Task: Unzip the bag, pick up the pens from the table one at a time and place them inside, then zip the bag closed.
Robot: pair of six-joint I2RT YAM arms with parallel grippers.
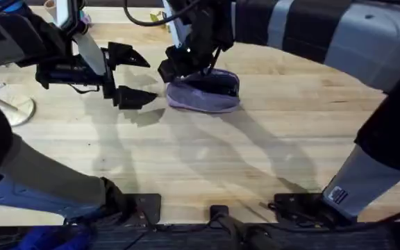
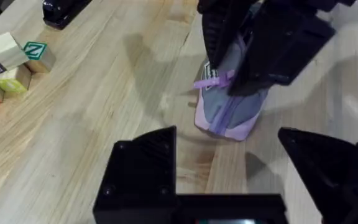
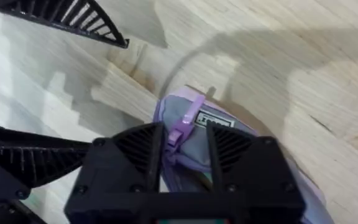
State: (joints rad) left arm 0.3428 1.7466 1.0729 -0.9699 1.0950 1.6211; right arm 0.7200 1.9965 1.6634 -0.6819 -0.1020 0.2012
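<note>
Table: the large light-coloured wooden butcher-block tabletop (image 1: 255,153) is carrying everything, its plank lines running across it.
Right arm: it is reaching across the middle, hiding the far part of the pouch from overhead.
Bag: the small oblong lavender-purple fabric pencil pouch (image 1: 203,96) is lying near the table's middle; its top is open but its inside is dark, so its contents cannot be told.
Left gripper: the black left gripper (image 1: 135,75) is hovering just beside the pouch's left end, its jaws standing wide apart and holding nothing.
Right gripper: the black right gripper (image 3: 182,146) is sitting at the pouch's end, its jaws closing narrowly around the pale purple zipper pull tab (image 3: 184,126).
Surroundings: a black stapler (image 2: 64,10), cut off at the edge, and a cluster of lettered wooden blocks (image 2: 11,64) are lying well apart from the pouch.
</note>
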